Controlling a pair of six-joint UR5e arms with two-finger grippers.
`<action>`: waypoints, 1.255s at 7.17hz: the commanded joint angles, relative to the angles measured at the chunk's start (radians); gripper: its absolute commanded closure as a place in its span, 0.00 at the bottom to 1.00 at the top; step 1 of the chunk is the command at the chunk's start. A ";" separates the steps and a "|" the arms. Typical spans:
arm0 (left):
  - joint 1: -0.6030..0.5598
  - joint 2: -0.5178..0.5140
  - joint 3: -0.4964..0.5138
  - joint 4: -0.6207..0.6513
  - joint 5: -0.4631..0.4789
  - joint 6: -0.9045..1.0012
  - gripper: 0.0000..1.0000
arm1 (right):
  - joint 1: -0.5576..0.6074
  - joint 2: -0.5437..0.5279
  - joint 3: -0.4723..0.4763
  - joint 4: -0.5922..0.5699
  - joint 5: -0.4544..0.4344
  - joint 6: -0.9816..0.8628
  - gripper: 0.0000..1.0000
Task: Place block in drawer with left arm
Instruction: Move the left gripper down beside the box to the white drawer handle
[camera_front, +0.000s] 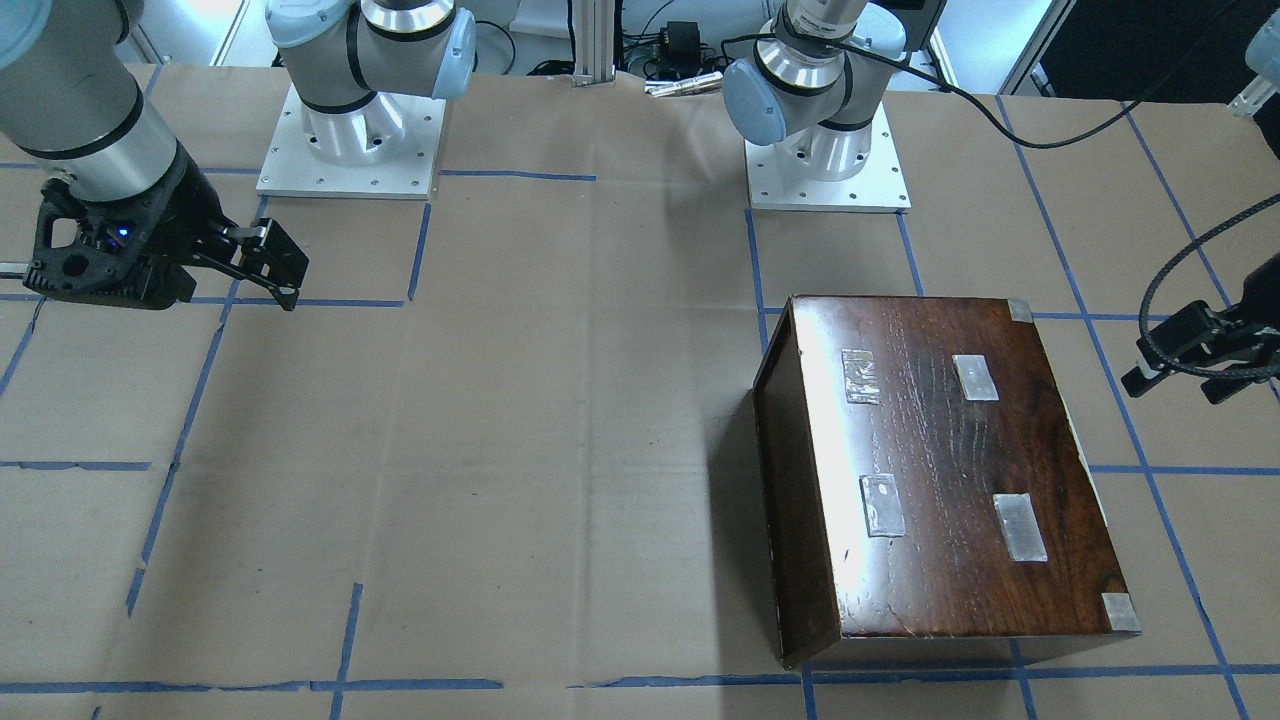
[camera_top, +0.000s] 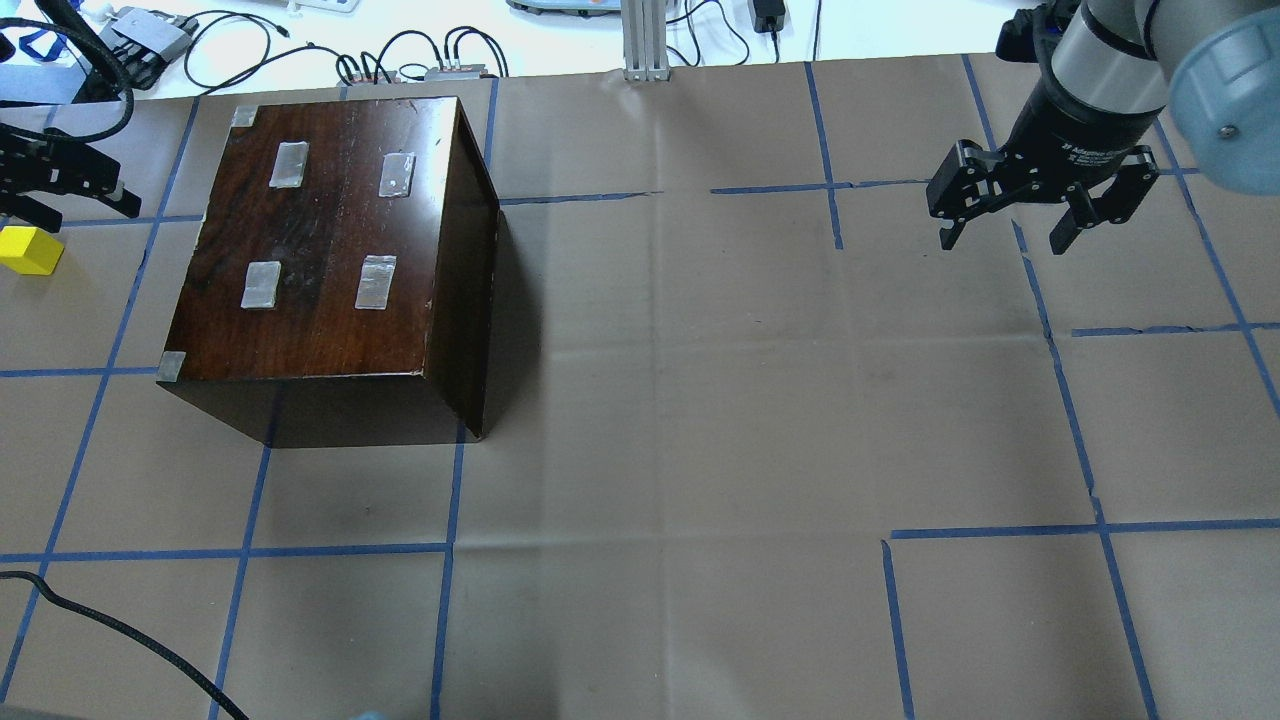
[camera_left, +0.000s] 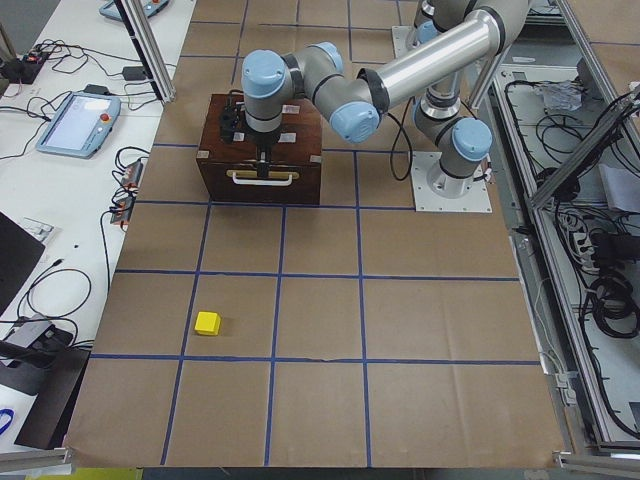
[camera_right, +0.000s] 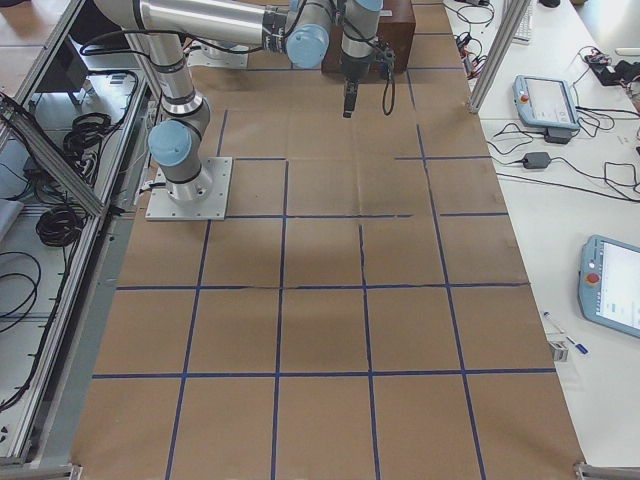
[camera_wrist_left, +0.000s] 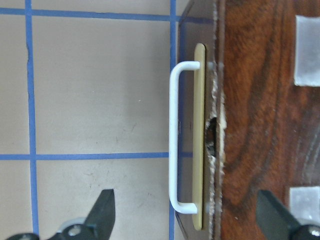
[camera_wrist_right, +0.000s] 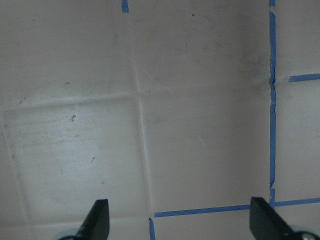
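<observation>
The yellow block lies on the paper beside the cabinet, apart from it; it also shows in the exterior left view. The dark brown cabinet has its drawer pushed in, with a white handle on the front board. My left gripper is open and empty, hovering above the drawer's front, one finger over the paper and one over the cabinet top. It shows at the overhead view's left edge. My right gripper is open and empty over bare paper, far from the cabinet.
Brown paper with a blue tape grid covers the table. Grey tape patches sit on the cabinet top. Both arm bases stand at the robot's side. Cables and a tablet lie on the side bench beyond the table's edge.
</observation>
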 joint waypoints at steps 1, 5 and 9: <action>0.044 -0.056 0.025 -0.011 -0.071 0.041 0.01 | 0.000 0.000 0.000 0.000 0.000 0.000 0.00; 0.048 -0.094 -0.007 -0.014 -0.082 0.041 0.01 | 0.000 0.000 -0.002 0.000 0.000 0.000 0.00; 0.047 -0.146 -0.006 -0.002 -0.083 0.055 0.01 | 0.000 0.000 0.000 0.001 0.000 0.000 0.00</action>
